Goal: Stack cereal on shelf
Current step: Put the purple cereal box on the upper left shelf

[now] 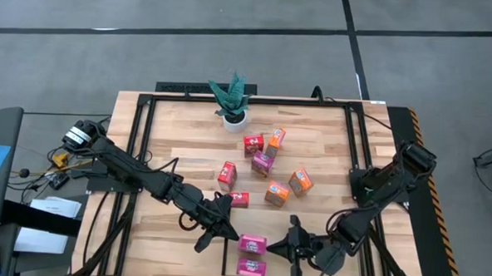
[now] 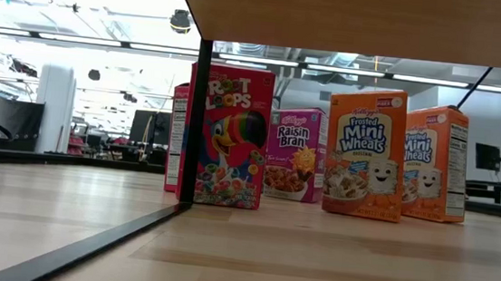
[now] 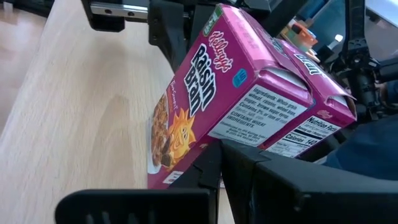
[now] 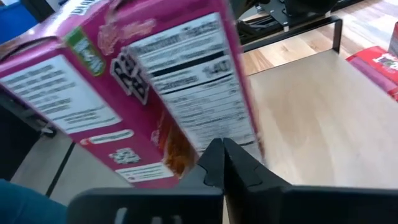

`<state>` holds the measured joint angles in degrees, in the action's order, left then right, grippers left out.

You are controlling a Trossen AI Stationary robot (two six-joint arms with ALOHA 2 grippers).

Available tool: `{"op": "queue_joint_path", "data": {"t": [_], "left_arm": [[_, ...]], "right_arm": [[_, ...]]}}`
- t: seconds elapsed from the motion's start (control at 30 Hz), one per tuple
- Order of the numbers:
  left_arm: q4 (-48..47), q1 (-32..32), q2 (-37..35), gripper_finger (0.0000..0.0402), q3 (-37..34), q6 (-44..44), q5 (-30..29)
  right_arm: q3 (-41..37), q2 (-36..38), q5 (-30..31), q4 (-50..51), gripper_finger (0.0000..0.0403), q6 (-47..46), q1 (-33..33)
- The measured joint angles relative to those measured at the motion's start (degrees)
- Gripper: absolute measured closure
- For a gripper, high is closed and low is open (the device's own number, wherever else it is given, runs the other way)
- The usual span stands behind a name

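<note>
Your right gripper (image 1: 288, 245): fingers closed, tips touching a magenta Raisin Bran box (image 1: 252, 243) on the shelf (image 1: 172, 126) near its front edge, probably not gripping it. Your left gripper (image 1: 224, 230): closed, empty, just beside that box.

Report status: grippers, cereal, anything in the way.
Left gripper shut beside the magenta boxes at the near edge. Right gripper shut on their other side. Seven boxes loose mid-table. Potted plant at the far edge, clear of both arms.
</note>
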<state>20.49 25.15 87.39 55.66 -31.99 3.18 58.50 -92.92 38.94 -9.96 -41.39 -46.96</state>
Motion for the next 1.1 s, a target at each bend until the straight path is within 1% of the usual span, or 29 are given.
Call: {"op": "queue_joint_path", "data": {"t": [0.23,0.4,0.53,0.7,0.83,1.0,1.1], "left_arm": [[0.01,0.00,0.00,0.0401,0.00,-0.35,0.09],[0.00,0.00,0.00,0.0401,0.00,-0.70,1.11],[0.00,0.00,-0.01,0.0401,0.00,-0.60,1.07],[0.00,0.00,-0.02,0.0401,0.00,-0.61,1.06],[-0.03,0.00,-0.02,0.0401,0.00,-0.68,1.03],[-0.13,0.00,-0.04,0.0401,0.02,-0.72,1.01],[-0.13,0.00,-0.04,0.0401,0.02,-0.76,0.82]], "right_arm": [[0.00,0.02,0.43,-0.16,0.0369,-1.25,0.02],[0.04,0.08,0.48,-3.84,0.0381,-1.76,-2.37],[0.04,0.05,2.93,-3.94,0.0396,-3.61,-5.05],[0.04,-0.27,3.04,-6.80,0.0385,-4.26,-5.73],[1.42,-2.32,2.91,-7.94,0.0381,-3.40,-5.60],[6.26,-7.53,1.66,-8.05,0.0392,-3.16,-6.89],[9.31,-9.70,1.82,-7.31,0.0391,-3.24,-7.75]]}}
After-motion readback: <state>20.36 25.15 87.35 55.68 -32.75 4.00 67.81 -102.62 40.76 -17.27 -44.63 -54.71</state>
